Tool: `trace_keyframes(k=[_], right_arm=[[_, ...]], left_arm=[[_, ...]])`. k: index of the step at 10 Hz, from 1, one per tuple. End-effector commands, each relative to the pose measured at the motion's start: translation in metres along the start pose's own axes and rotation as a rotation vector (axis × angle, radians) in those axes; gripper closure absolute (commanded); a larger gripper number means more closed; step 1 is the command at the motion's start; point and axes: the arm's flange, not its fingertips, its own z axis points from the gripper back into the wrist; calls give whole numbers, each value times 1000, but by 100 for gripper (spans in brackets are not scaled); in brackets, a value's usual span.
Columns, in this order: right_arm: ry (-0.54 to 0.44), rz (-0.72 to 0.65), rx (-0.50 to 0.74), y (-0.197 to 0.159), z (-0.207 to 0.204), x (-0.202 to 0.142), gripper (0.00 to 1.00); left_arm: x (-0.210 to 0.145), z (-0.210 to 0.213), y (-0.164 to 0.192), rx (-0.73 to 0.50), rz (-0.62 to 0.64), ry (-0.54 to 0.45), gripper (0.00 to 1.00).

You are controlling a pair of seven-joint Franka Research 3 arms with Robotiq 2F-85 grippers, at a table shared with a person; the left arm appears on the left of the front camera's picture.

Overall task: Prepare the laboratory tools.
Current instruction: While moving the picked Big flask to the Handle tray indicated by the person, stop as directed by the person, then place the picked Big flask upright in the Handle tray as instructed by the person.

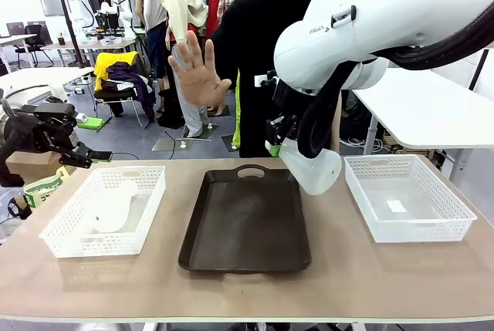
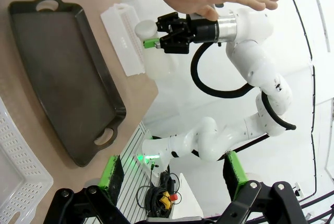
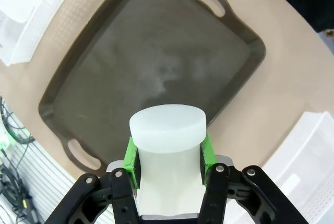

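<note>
One frosted-white flask [image 1: 312,167] hangs tilted above the right edge of the dark tray [image 1: 247,223]. My right gripper [image 1: 282,144] is shut on its neck. In the right wrist view the flask [image 3: 167,127] sits between the green pads, with the tray [image 3: 130,62] below it. A second flask [image 1: 112,207] lies on its side in the left white basket [image 1: 77,246]. My left gripper [image 1: 81,155] hovers open off the table's left edge. In its own view the left gripper [image 2: 172,182] holds nothing. That view also catches the held flask [image 2: 159,65] farther off.
An empty white basket [image 1: 409,231] stands on the table at the right. Across the table a person holds an open hand [image 1: 197,69] raised, palm toward me. Bare tabletop runs along the front edge.
</note>
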Motion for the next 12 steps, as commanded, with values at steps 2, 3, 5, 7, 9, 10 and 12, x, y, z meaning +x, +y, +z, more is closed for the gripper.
trace_keyframes(k=[2,3,5,7,9,10,12], right_arm=[[7,21,-13,7,-1,-1,100],[7,21,-13,7,-1,-1,100],[7,21,-13,7,-1,-1,100],[7,21,-13,7,-1,-1,100],[7,21,-13,7,-1,-1,100],[7,21,-13,7,-1,-1,100],[7,21,-13,7,-1,-1,100]], left_arm=[[0,1,-2,-8,-1,-5,0],[0,1,-2,-8,-1,-5,0],[0,1,-2,-8,-1,-5,0],[0,1,-2,-8,-1,-5,0],[0,1,-2,-8,-1,-5,0],[0,1,-2,-8,-1,-5,0],[0,1,-2,-8,-1,-5,0]])
